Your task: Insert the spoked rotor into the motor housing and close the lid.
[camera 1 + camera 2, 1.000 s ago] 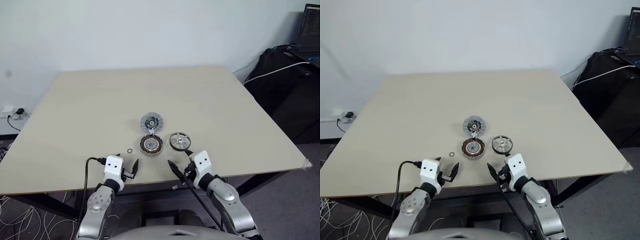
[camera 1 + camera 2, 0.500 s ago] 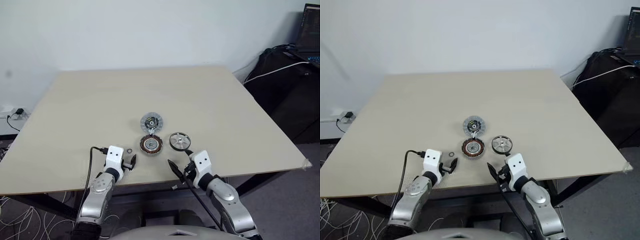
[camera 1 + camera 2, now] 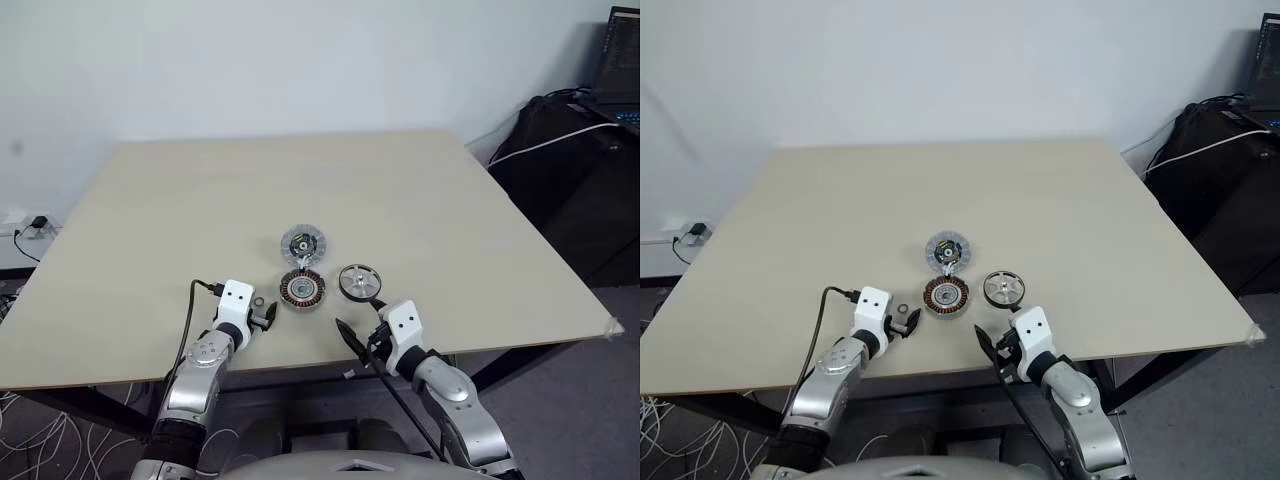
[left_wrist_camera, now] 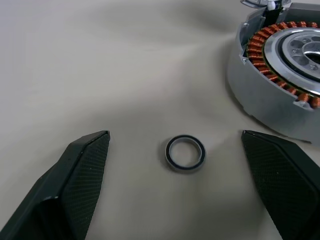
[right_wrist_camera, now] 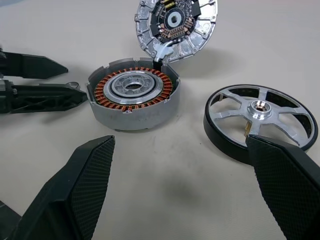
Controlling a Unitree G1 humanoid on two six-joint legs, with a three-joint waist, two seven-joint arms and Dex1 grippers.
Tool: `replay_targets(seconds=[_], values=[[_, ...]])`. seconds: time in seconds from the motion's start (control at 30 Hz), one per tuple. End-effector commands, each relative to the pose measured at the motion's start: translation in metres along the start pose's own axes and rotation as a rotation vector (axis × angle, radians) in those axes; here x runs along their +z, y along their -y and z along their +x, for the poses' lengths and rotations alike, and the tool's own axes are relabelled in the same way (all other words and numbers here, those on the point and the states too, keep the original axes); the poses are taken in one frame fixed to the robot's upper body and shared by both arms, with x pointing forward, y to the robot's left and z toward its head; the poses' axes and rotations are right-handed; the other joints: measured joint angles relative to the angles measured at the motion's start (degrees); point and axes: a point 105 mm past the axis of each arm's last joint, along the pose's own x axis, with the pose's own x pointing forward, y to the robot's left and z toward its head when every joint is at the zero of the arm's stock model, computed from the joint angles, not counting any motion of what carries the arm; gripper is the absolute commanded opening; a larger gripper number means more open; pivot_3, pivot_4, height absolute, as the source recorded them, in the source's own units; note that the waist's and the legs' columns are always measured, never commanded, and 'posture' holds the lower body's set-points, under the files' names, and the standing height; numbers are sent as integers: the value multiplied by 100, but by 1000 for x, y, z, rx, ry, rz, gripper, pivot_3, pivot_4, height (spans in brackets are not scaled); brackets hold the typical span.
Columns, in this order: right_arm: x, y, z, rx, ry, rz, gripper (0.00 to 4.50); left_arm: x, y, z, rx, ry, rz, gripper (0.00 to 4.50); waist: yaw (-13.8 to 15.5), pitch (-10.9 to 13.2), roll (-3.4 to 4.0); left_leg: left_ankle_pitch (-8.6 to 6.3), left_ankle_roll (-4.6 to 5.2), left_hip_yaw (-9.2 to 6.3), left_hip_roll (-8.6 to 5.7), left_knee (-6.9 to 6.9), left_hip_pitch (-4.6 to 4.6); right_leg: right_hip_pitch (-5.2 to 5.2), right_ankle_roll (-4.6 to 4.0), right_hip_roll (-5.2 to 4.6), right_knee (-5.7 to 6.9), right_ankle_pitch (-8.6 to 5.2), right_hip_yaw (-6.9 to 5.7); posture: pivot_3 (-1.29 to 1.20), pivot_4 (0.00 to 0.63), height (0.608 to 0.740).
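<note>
Pale walls stood behind a beige tabletop (image 3: 200,200), with dark bags and cables off its right side. Three motor parts sat together nearer the front edge than the back, about midway between the left and right edges. The motor housing (image 3: 302,290) lay flat, its copper windings ringing a pale metal centre. The lid (image 3: 303,244) sat just behind it, on the side toward the back edge; in the right wrist view it stood tilted up against the housing's rear rim, its dark-centred face showing. The spoked rotor (image 3: 358,282) lay flat just to the right of the housing, apart from it, dark rim around silver spokes and a small hub. A small washer ring (image 4: 185,153) lay on the wood just left of the housing.

The left gripper (image 4: 182,165) hovered low at the front edge with its two black fingers spread wide on either side of the washer ring, touching nothing. The right gripper (image 5: 190,175) sat near the front edge before the housing and rotor, fingers likewise spread wide and holding nothing.
</note>
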Motion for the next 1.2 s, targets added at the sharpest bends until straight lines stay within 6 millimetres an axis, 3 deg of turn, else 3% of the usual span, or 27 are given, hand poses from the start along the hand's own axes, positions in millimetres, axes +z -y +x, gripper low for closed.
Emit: replay_targets(seconds=[0.03, 0.23, 0.27, 0.33, 0.67, 0.93, 1.2], values=[[13, 0, 2, 3, 49, -18, 4500, 10, -1, 5, -9, 16, 33, 4455, -1, 0, 0, 0, 0, 0, 0, 0, 0, 0, 0, 0, 0, 0, 0, 0, 0, 740], [14, 1, 2, -1, 49, -22, 4500, 7, 1, 9, -22, -14, 47, 4455, 1, -2, -2, 2, 4, 0, -1, 0, 1, 1, 0, 0, 0, 1, 0, 0, 0, 740], [14, 1, 2, -2, 50, -23, 4500, 6, 1, 9, -24, -22, 54, 4290, 2, -3, -1, 2, 3, 0, -1, 0, 2, 3, 1, 0, 0, 1, 1, 0, 0, 740], [14, 1, 2, -2, 50, -23, 4500, 3, 2, 9, -26, -34, 67, 3862, 1, -5, -2, 2, 3, 0, -1, 1, 4, 5, 1, 0, 0, 1, 1, 0, 0, 740], [14, 0, 3, 4, 51, -29, 4500, -11, 2, 3, -18, -73, 52, 730, -37, -21, -2, 0, 0, 0, 3, 1, 22, 16, 1, 3, 7, 1, 3, 0, 0, 740], [14, 1, 3, 2, 49, -32, 4500, -12, -3, 0, 20, -68, 40, 694, -85, -25, -1, 0, -1, 0, 2, 1, 22, 16, 0, 3, 5, 0, 5, 0, 0, 740], [12, 1, 2, -5, 45, -25, 4500, 18, -19, -11, 117, 51, 28, 694, -147, -22, -4, -1, -2, -2, 4, -2, 18, 10, 0, 2, 5, 0, 6, 0, 0, 740]])
